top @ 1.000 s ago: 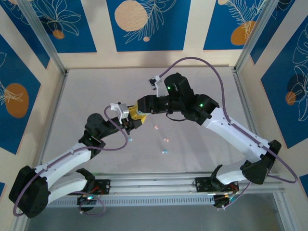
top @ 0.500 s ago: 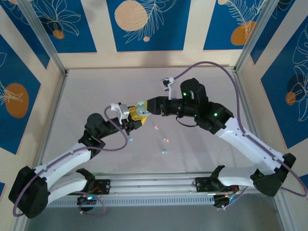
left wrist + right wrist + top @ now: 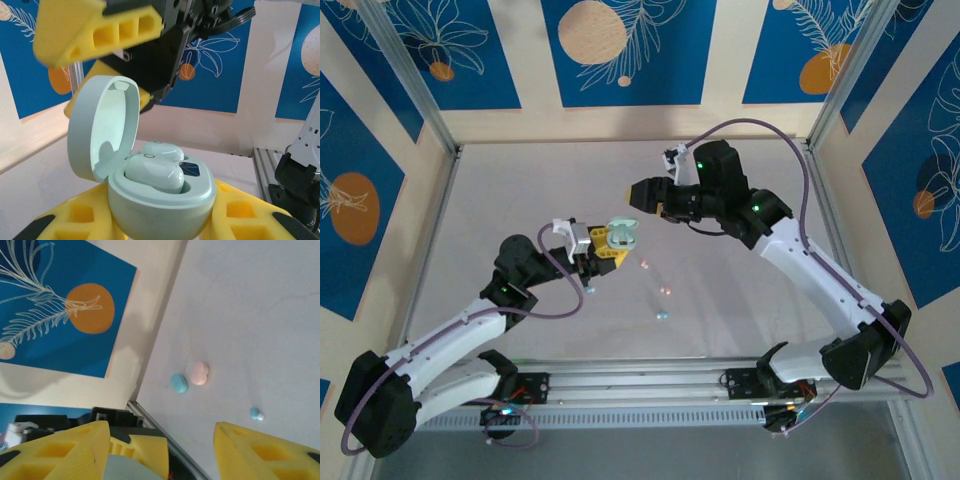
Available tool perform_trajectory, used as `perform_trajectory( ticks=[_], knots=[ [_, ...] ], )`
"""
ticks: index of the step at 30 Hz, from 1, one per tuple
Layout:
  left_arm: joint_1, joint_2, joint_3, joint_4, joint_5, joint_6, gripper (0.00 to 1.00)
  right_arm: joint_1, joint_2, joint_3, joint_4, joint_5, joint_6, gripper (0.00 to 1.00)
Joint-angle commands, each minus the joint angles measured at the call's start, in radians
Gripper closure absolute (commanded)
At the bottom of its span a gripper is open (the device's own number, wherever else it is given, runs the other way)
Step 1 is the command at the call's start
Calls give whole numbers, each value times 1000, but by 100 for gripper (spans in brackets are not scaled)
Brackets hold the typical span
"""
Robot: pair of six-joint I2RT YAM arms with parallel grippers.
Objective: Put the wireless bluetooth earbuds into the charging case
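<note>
Top external: my left gripper (image 3: 607, 245) is clamping the mint charging case (image 3: 623, 235) above the table (image 3: 520, 180). My right gripper (image 3: 642, 192) is hovering apart from it, jaws spread, holding nothing.

Left wrist: the lid (image 3: 102, 130) is standing up (two mint earbuds (image 3: 152, 172) seated inside the case).

Right wrist: loose buds (image 3: 200, 373) are lying on the table.

Robot lab cell: alu frame (image 3: 408, 80), printed leaf panels (image 3: 650, 60), arm-base rail (image 3: 640, 380).

Blue panels (image 3: 628, 50) with orange discs and white leaves wall a pale table (image 3: 520, 190).
</note>
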Motion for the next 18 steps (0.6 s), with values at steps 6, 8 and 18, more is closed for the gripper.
perform_trajectory(
  ticks=[6, 8, 18],
  knots=[
    [-12, -1, 33, 81, -23, -11, 69, 12, -21, -12, -83, -118, -71, 42],
    [-12, 9, 35, 86, -21, -17, 69, 8, -42, -43, -60, -148, -71, 42],
    [-12, 28, 39, 138, -24, -53, 69, -32, -84, -147, 44, -307, -19, 43]
  ],
)
